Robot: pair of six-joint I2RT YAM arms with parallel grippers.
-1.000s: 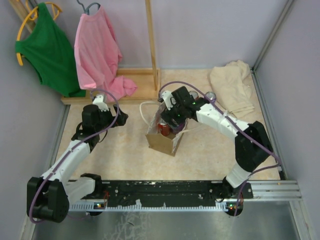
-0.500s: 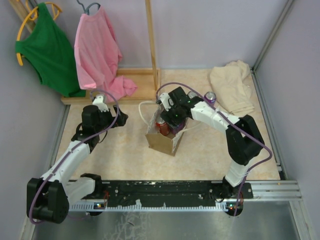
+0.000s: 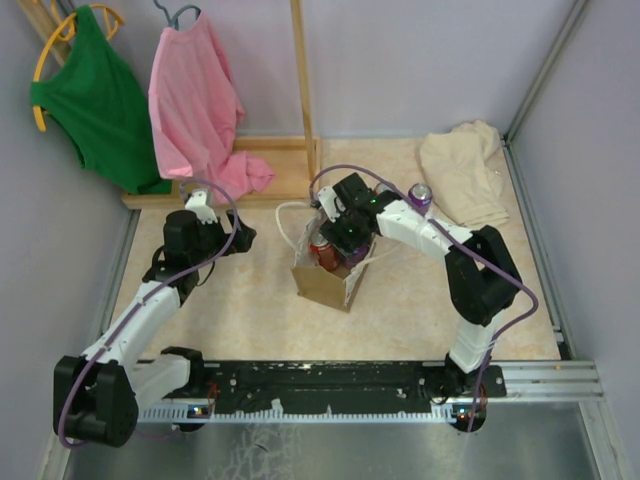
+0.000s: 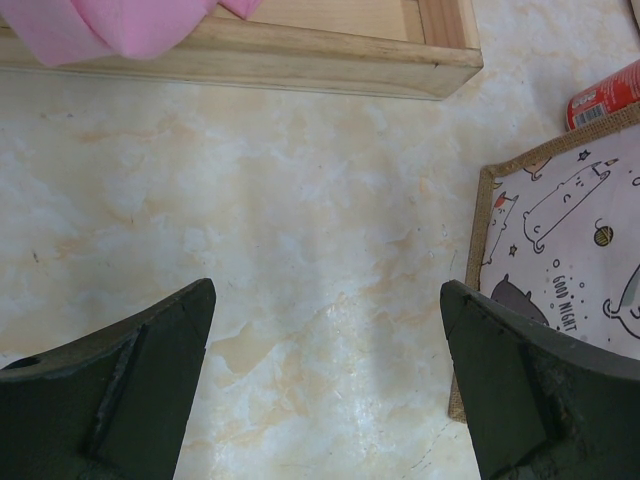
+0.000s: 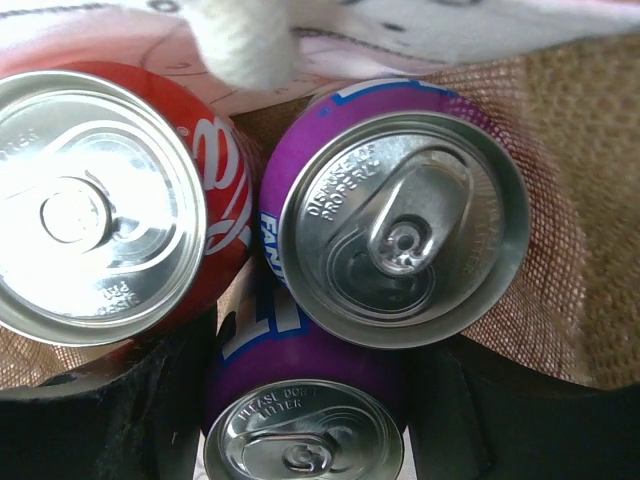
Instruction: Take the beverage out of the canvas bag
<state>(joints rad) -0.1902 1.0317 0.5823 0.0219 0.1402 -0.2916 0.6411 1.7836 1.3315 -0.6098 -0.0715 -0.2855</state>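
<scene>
The right gripper (image 5: 312, 372) was clamped on the lower purple can (image 5: 305, 445) inside the canvas bag (image 3: 325, 290), beside a red can (image 5: 100, 200).

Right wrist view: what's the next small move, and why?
Probably lift the right gripper straight up: its fingers look closed against the lower purple can, which sits inside the canvas bag tight beside a red can and the upper purple can.

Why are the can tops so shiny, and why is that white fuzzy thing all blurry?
Right wrist view: the red can and upper purple can lids bounce light back as glare; the white handle sits close to the lens, so it is out of focus. Left wrist view: the left gripper looks dark against the pale table. Top external view: soft, even light.
</scene>
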